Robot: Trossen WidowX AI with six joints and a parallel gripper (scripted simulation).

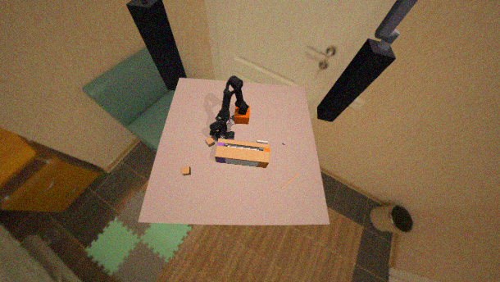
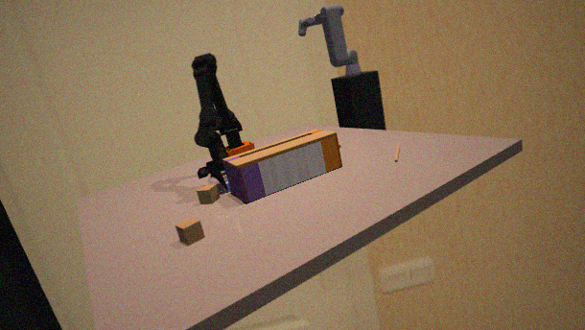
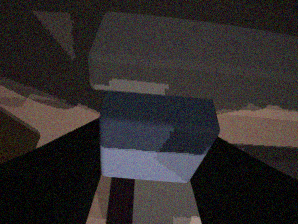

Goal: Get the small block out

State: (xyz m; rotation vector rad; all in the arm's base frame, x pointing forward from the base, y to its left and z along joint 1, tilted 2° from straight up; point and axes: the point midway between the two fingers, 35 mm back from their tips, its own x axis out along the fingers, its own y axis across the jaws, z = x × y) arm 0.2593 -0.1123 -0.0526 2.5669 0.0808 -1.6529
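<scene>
The small blue block (image 3: 150, 135) (image 2: 227, 186) is outside the box, low at the table beside the box's purple end. My gripper (image 3: 148, 131) (image 2: 224, 186) is shut on it, with one black finger against each side in the wrist view. In the top view the gripper (image 1: 221, 136) is just behind the purple end, and the block is hidden there or too small to tell. The box (image 1: 242, 154) (image 2: 293, 164) stands upright with a wooden top, a clear front, a purple end and an orange end. No gap between block and table can be made out.
A wooden cube (image 1: 210, 142) (image 2: 207, 194) lies close beside the gripper and the purple end. Another wooden cube (image 1: 185, 170) (image 2: 190, 231) lies nearer the front left. A thin stick (image 1: 290, 180) (image 2: 397, 153) lies beyond the orange end. A small white piece (image 1: 261, 142) lies behind the box.
</scene>
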